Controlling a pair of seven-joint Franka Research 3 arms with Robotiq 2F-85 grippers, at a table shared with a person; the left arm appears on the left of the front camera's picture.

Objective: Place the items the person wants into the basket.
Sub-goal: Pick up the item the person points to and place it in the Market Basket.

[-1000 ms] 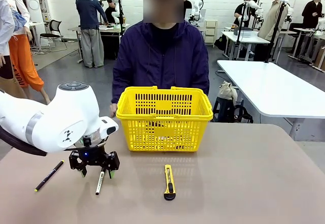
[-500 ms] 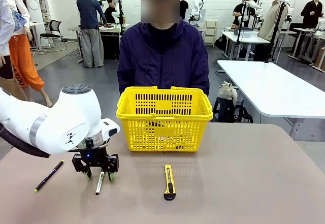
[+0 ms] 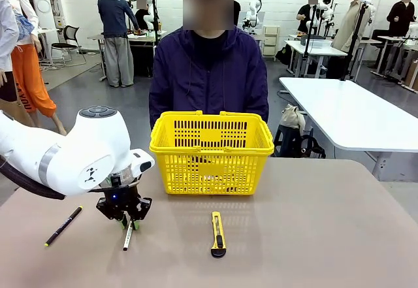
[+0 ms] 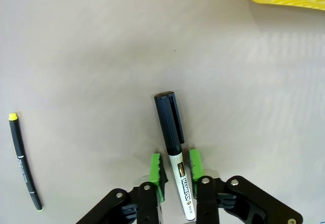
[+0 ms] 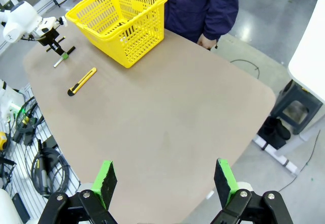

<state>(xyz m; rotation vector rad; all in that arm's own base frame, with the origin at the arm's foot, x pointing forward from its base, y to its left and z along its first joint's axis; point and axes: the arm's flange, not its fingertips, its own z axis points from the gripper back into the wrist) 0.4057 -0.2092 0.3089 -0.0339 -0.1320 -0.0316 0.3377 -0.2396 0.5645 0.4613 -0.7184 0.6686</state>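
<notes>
I see a matt, smooth beige tabletop [image 4: 101, 46]. The basket [image 3: 211, 152] is glossy yellow plastic mesh. The marker [image 4: 175, 153] has a smooth white barrel and shiny black plastic cap. My left arm's shell [image 3: 72, 154] is glossy white.

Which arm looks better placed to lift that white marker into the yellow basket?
The left. Its tool already straddles the white-barrelled, black-capped marker on the table; the right tool hangs open, far from it.
</notes>
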